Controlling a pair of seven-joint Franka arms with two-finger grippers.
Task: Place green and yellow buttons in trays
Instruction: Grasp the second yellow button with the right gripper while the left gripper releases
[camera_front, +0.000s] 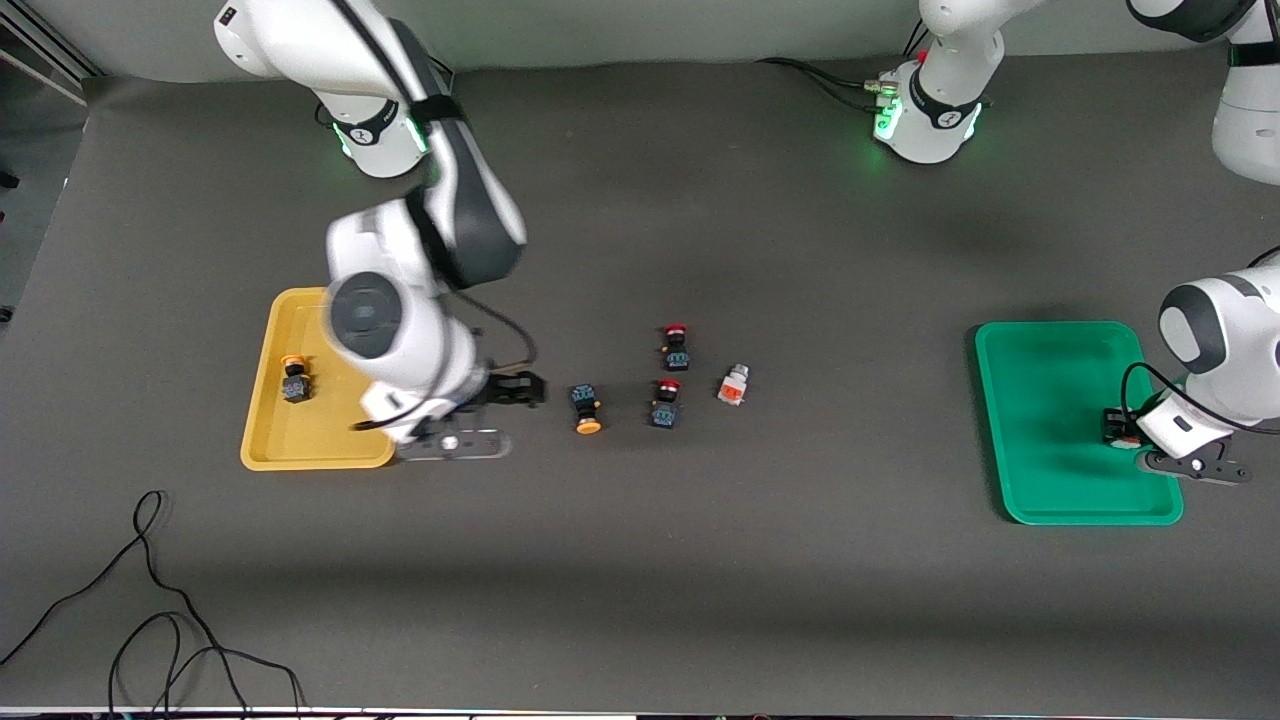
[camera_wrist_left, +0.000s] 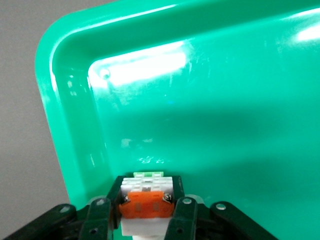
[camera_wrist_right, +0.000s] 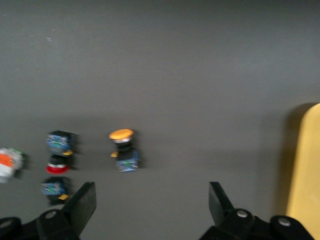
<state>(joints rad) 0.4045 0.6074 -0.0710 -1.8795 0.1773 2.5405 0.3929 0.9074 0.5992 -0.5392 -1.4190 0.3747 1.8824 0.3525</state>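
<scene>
Left wrist view shows the left gripper (camera_wrist_left: 145, 212) clamped on a white-grey button (camera_wrist_left: 145, 207) over the green tray (camera_wrist_left: 210, 115). Right gripper (camera_wrist_right: 150, 202) spread wide over the table, a yellow-capped button (camera_wrist_right: 123, 149) just ahead of its fingertips. No readable lettering.

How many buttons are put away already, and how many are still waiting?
One yellow button lies in the yellow tray. The left gripper holds a white button over the green tray. Waiting: another yellow button, two red buttons and another white button. The right gripper is open.
</scene>
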